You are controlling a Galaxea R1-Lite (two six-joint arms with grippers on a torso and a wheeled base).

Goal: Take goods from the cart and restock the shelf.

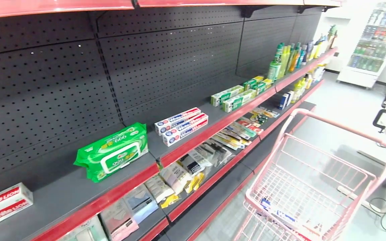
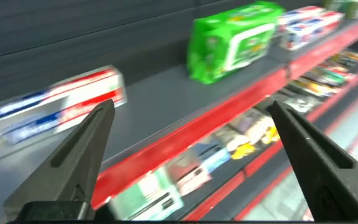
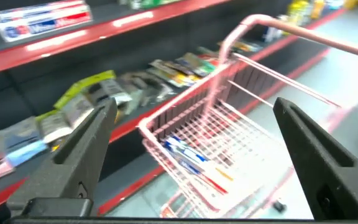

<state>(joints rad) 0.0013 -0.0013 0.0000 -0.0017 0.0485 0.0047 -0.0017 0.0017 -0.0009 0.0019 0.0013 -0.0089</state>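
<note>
A toothpaste box (image 1: 279,214) lies in the pink cart (image 1: 340,126) beside the shelf (image 1: 62,190). Left gripper (image 2: 190,104) and right gripper (image 3: 196,102) have fingers spread, empty. Reaching down, fingers could snag the cart's wire wall.

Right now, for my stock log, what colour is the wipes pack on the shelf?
The wipes pack is green with a white label, clearest in head view.

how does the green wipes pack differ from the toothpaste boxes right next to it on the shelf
The green wipes pack is a soft, bulky pouch; the toothpaste boxes are slim, rigid cartons. The pack is one green item; the boxes are more than one, white with red and blue, laid side by side. Both sit on the same shelf.
</note>
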